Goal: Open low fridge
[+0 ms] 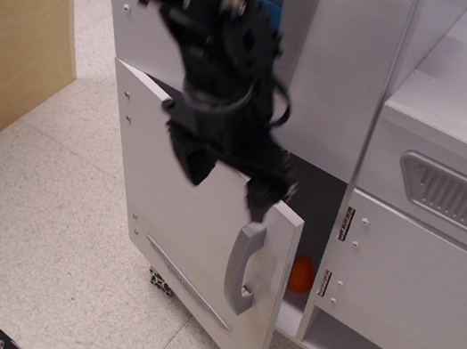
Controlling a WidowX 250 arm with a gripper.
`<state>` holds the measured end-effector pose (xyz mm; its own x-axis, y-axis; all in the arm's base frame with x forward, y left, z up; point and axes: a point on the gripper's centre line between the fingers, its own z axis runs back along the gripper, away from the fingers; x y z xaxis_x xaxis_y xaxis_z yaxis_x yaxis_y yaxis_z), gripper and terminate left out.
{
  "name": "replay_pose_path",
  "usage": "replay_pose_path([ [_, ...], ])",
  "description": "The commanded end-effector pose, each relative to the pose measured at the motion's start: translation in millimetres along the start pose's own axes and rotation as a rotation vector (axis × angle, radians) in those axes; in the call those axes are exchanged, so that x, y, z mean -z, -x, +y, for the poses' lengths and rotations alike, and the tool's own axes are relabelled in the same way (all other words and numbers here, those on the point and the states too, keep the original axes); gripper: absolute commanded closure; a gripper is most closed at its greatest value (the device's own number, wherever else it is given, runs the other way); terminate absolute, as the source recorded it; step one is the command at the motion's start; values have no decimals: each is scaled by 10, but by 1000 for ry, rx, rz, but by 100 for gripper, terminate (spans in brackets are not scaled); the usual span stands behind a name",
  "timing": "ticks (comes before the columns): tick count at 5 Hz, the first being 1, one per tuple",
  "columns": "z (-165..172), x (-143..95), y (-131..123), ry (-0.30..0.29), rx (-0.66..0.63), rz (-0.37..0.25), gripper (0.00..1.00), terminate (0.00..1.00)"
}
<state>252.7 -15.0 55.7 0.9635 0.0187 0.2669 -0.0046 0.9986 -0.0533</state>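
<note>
observation.image | low fridge [189,221] ajar, upright handle [243,267] just below pincer [228,178] | pincer released, gripping nothing | orange item [301,274] inside

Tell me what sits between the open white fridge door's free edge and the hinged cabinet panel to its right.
In the only view, a dark gap into the fridge, with an orange object low inside.

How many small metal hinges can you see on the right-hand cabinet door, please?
2, both on its left edge: an upper hinge and a lower hinge beside the orange object. Others may be out of view.
</note>
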Motion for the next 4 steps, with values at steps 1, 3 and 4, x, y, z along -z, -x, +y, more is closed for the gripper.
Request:
replay_pose_path([
  [1, -319, -50, -428, 34, -12, -93, 0, 0],
  [3, -539, 427, -525, -17, 20, -114, 0, 0],
  [4, -447, 661, -460, -73, 13, -84, 0, 0],
])
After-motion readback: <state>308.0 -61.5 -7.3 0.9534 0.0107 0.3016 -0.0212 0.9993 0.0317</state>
